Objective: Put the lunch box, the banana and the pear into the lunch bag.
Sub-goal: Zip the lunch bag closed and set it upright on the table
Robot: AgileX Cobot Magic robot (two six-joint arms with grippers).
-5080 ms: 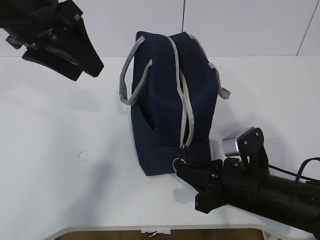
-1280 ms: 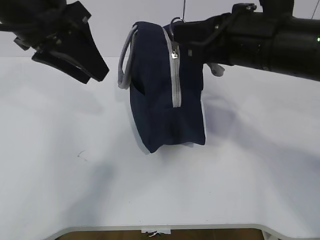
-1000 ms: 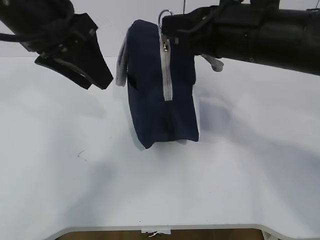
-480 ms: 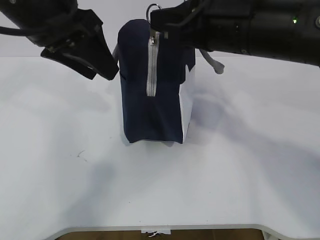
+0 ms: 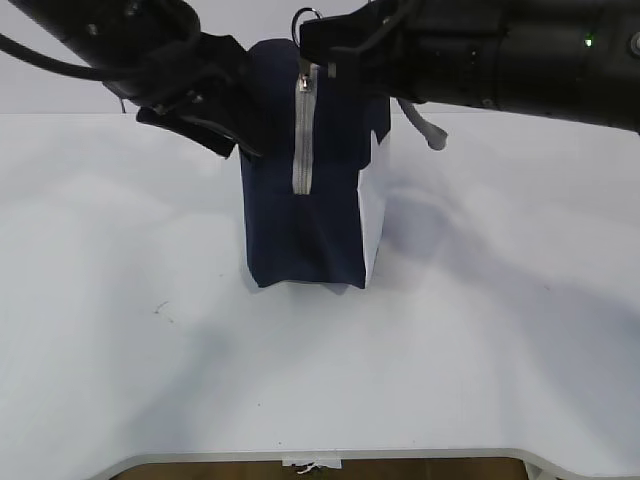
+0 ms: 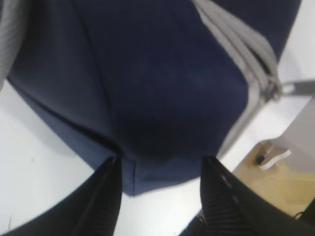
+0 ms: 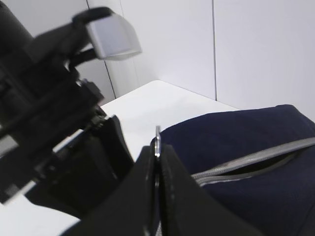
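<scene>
Standing upright on the white bench [image 5: 150,380], nearest item: the lunch bag [image 5: 305,225], navy fabric, white side panel facing right, narrow end and grey zipper [image 5: 301,140] facing the exterior camera, base resting flat on the surface. About to be steadied from the left, judging by position, so that the zipper pull does not drag or tip it: left gripper [image 6: 160,164], fingers [image 6: 103,196] spread about halfway and straddling a lower corner of the navy fabric in the left wrist view, lying against the cloth rather than visibly clamping it; pressing into the bag's upper left side in the exterior view. Being pinched at the top of the bag: metal ring pull [image 5: 306,16], caught between the fully closed fingers of the right gripper [image 7: 156,162], ring edge showing as a thin strip in the gap in the right wrist view; arm reaching across from the right. Zipper appearing closed down the near end and parting slightly along the top in the right wrist view, suggesting closing as the step in hand. Not appearing in any view: lunch box, banana, pear; packing judged already done.
</scene>
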